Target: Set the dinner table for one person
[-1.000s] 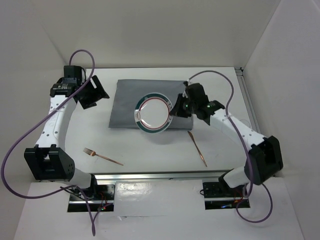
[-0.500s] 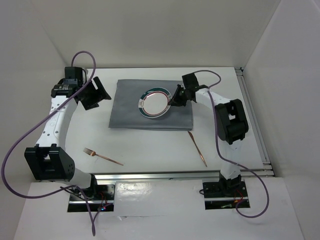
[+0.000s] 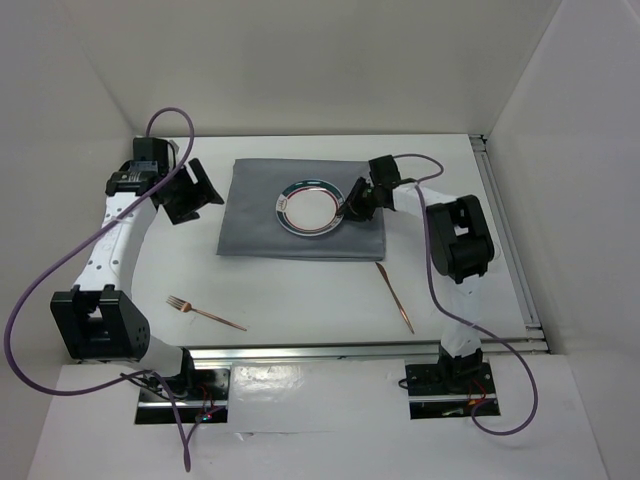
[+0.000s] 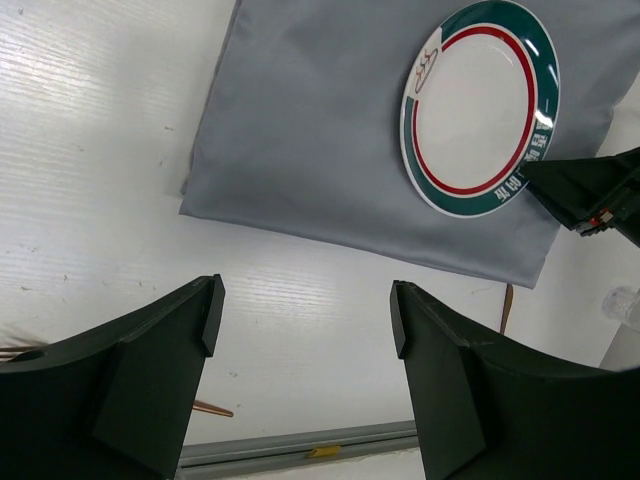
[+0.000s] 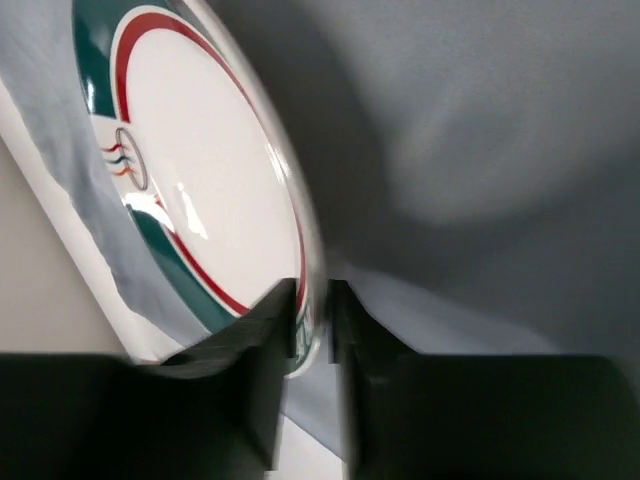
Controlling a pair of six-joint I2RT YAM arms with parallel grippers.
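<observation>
On the white dinner table, a fork lies near left and a knife near right. Farther back the plate rests on the grey cloth, with the right gripper set narrowly about its right rim; whether it pinches the rim I cannot tell. The left gripper hovers wide open, left of the cloth.

plate: white, green rim, red ring | cloth: grey | fork: copper
</observation>
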